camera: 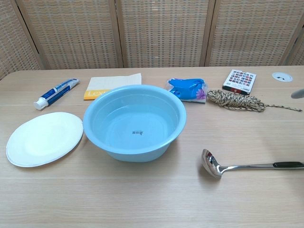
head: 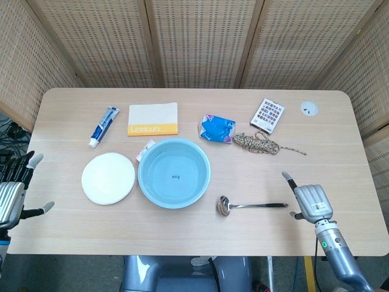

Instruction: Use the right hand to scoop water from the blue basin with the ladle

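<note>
Ladle (head: 251,206) lies flat right of blue basin (head: 174,173), bowl toward basin, handle pointing at right hand (head: 311,202), empty, fingers' spread unclear.

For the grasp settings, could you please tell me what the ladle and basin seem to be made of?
Ladle: apparently polished metal, since its bowl is mirror-bright, with a dark, possibly plastic grip end. Blue basin: likely plastic, judging by its uniform colour and soft sheen.

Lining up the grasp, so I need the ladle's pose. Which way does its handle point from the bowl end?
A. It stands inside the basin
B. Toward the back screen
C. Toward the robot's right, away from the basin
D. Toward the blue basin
C. The ladle lies flat on the table, bowl end nearest the blue basin, its handle running toward the right hand.
</note>
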Motion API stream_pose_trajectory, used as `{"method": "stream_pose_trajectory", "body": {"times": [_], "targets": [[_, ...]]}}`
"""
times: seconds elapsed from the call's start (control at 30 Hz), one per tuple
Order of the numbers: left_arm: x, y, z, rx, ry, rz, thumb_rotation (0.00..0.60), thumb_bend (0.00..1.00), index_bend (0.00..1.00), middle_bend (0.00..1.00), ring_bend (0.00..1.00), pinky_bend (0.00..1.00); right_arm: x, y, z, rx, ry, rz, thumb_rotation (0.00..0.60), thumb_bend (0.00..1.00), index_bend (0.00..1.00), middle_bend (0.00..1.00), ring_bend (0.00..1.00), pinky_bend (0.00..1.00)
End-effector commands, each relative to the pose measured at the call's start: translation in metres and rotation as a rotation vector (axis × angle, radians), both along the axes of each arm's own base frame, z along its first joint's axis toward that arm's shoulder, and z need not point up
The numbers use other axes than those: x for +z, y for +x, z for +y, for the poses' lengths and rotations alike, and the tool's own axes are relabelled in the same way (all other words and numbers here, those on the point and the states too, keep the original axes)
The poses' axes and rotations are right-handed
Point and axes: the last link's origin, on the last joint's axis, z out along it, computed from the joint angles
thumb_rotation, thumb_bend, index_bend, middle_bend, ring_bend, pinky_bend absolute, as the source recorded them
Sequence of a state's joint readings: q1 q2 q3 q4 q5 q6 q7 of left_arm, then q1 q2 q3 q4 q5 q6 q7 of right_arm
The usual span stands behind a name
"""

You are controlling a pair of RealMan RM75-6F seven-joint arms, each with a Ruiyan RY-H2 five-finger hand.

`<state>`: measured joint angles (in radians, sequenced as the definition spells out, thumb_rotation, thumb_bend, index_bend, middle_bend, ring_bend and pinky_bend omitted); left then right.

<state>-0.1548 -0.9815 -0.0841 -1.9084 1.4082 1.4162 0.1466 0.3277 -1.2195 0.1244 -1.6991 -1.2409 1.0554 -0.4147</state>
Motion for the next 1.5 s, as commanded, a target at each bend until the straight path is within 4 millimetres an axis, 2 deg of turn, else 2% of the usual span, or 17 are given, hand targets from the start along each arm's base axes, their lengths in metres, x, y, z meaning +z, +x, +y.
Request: {"method": "stream_pose_trajectory", "body": {"times": [0.03, 0.27, 0.8, 1.5], "targets": [[0.000, 0.000, 0.001, 0.000, 0.000, 0.002, 0.600, 0.00, 0.00, 0.00, 0.00, 0.00, -0.032, 0.016, -0.015, -0.058, 0.106, -0.035, 0.600, 0.00, 0.21, 1.00, 1.00, 1.00], [0.002, -0.001, 0.001, 0.009, 0.010, -0.003, 0.600, 0.00, 0.00, 0.00, 0.00, 0.00, -0.058, 0.021, -0.026, -0.109, 0.110, -0.064, 0.600, 0.21, 0.40, 1.00, 1.00, 1.00], [0.003, -0.001, -0.001, 0.005, 0.009, -0.008, 0.600, 0.00, 0.00, 0.00, 0.00, 0.00, -0.087, 0.020, -0.027, -0.122, 0.104, 0.052, 0.600, 0.45, 0.46, 1.00, 1.00, 1.00], [0.000, -0.001, -0.001, 0.010, 0.003, 0.001, 0.600, 0.00, 0.00, 0.00, 0.00, 0.00, -0.105, -0.001, -0.024, -0.146, 0.101, 0.044, 0.600, 0.46, 0.49, 1.00, 1.00, 1.00]]}}
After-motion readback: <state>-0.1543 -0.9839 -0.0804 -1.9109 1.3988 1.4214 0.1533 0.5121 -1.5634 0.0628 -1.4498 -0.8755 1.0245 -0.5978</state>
